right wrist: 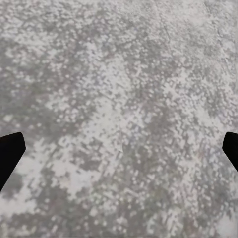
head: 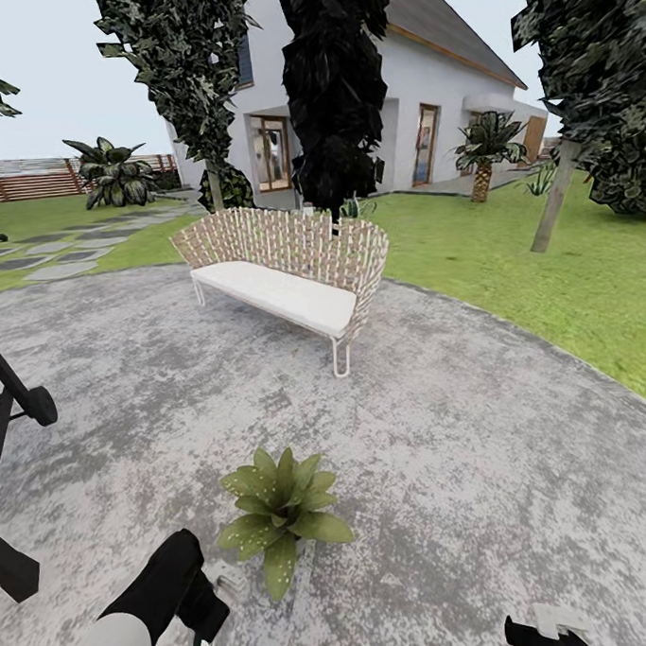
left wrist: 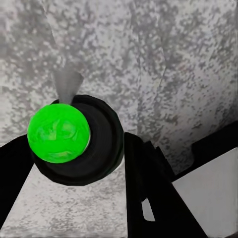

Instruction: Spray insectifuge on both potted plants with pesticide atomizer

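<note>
You are on the round grey stone patio (head: 482,466) of the garden, with lawn (head: 586,281), a white house (head: 443,89) and a wicker bench (head: 292,268) in the upper half of the head frame. One potted plant (head: 281,515) sits low and centre. Your left gripper (left wrist: 74,148), at the bottom left beside it, is clamped on a dark round object with a bright green top (left wrist: 58,133); whether that is the atomizer, you cannot tell. Your right gripper (right wrist: 119,148) has its fingers spread wide, holding nothing, over bare stone.
</note>
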